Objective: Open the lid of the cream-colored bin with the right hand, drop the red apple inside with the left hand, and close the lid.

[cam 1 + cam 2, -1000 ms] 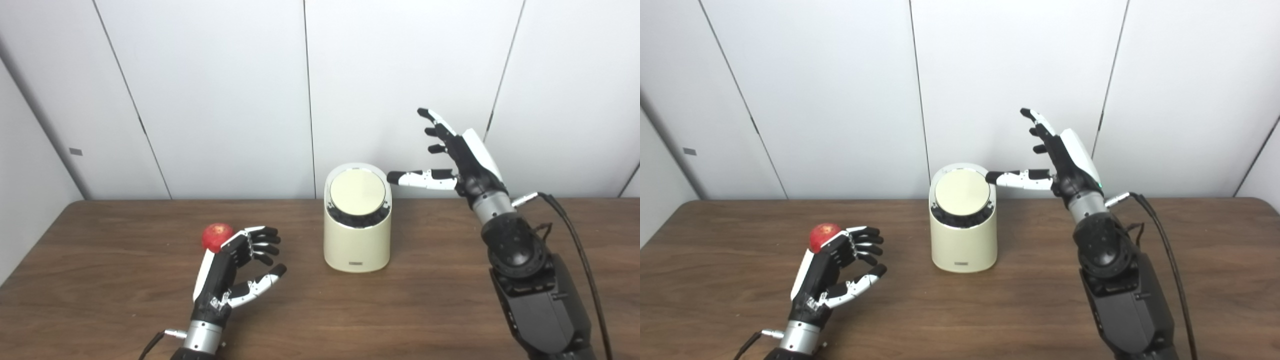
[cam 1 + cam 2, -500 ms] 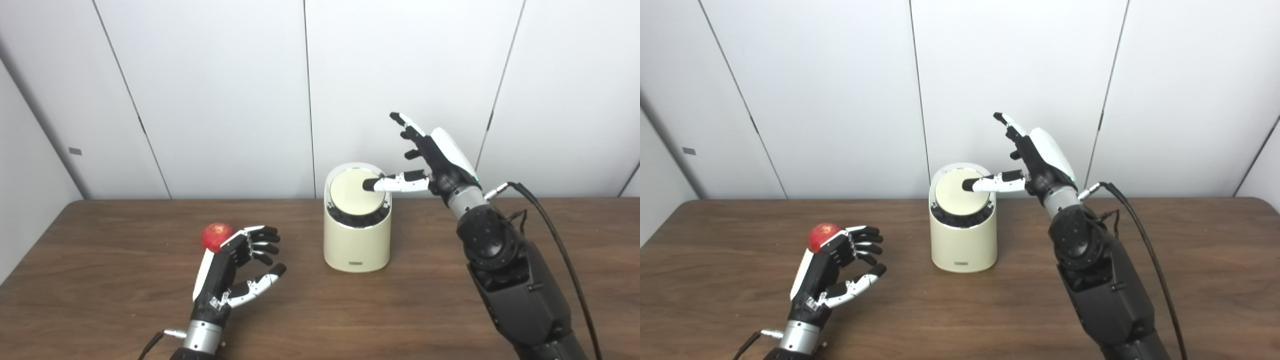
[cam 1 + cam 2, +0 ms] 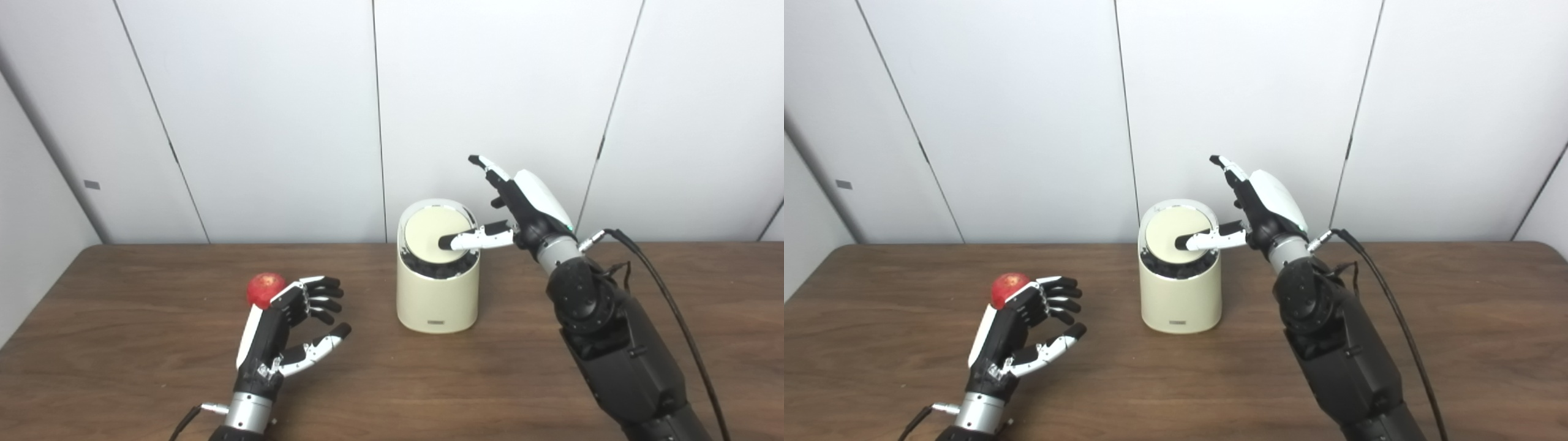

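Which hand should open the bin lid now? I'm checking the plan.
Right hand: its thumb already lies over the lid. The left hand waits half-curled beside the apple.

I'm seeing a cream-colored bin [image 3: 437, 294] with a paler cream lid [image 3: 433, 236] ringed in black. The apple [image 3: 264, 288] is showing red with faint yellowish speckles. Both hands, left hand [image 3: 288, 334] and right hand [image 3: 520, 205], are showing black and white, on a dark brown wood-grain table [image 3: 429, 380] against white wall panels [image 3: 257, 110].

Right hand [image 3: 527, 211] raised, fingers spread, thumb extended; left hand [image 3: 282, 334] low, half-curled, empty
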`<state>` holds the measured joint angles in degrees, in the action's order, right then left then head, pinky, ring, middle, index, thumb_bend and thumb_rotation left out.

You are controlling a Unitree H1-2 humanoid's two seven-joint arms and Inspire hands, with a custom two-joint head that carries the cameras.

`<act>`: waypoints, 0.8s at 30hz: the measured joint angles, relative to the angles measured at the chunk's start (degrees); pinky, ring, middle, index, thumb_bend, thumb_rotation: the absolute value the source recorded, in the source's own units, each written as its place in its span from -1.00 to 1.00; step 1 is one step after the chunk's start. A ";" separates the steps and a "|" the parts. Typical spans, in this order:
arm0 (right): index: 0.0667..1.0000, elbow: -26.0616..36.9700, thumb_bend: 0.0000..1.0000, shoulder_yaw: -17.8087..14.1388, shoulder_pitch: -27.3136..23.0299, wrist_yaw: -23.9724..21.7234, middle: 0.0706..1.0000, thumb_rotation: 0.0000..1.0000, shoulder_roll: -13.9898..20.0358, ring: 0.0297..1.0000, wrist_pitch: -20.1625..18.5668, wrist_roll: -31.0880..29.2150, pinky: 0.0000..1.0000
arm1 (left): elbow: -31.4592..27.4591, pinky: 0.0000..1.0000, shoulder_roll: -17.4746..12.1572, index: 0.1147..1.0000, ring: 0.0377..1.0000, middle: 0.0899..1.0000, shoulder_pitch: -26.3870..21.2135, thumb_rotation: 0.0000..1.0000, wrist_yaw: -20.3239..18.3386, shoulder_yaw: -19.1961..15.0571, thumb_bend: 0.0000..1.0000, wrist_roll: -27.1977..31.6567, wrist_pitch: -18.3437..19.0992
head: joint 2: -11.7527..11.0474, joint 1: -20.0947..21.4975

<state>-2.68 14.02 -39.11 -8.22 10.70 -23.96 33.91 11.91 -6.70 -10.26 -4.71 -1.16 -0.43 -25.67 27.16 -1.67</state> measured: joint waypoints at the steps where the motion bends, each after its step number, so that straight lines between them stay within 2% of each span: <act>1: 0.88 -0.09 0.77 0.07 -0.09 0.00 0.90 -0.32 0.00 0.82 0.00 0.08 0.47 | -0.06 0.03 0.00 0.32 0.17 0.27 0.04 -1.00 -0.01 0.00 0.16 0.01 0.00 | 0.09 -0.09; 10: 0.88 -1.54 0.73 0.07 -1.23 0.02 0.90 -0.34 0.03 0.81 0.05 0.19 0.47 | -0.31 0.03 0.01 0.33 0.19 0.29 0.24 -1.00 -0.08 0.11 0.13 0.04 0.00 | 0.44 0.00; 18: 0.85 -3.90 0.79 0.75 -2.09 0.43 0.85 -0.32 0.03 0.73 0.12 0.90 0.38 | -0.78 0.02 0.02 0.33 0.19 0.30 0.56 -1.00 -0.13 0.26 0.10 -0.06 -0.02 | 0.79 0.00; 24: 0.85 -5.76 0.82 3.15 -2.41 1.15 0.87 -0.30 0.28 0.79 1.86 2.77 0.50 | -0.79 0.01 0.11 0.33 0.19 0.29 0.56 -1.00 -0.12 0.32 0.11 -0.60 -0.03 | 0.97 -0.09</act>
<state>-8.44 17.17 -41.52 -7.07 10.99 -22.10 36.67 11.11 -6.59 -9.70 -4.83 -0.85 -1.03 -25.70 28.12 -1.76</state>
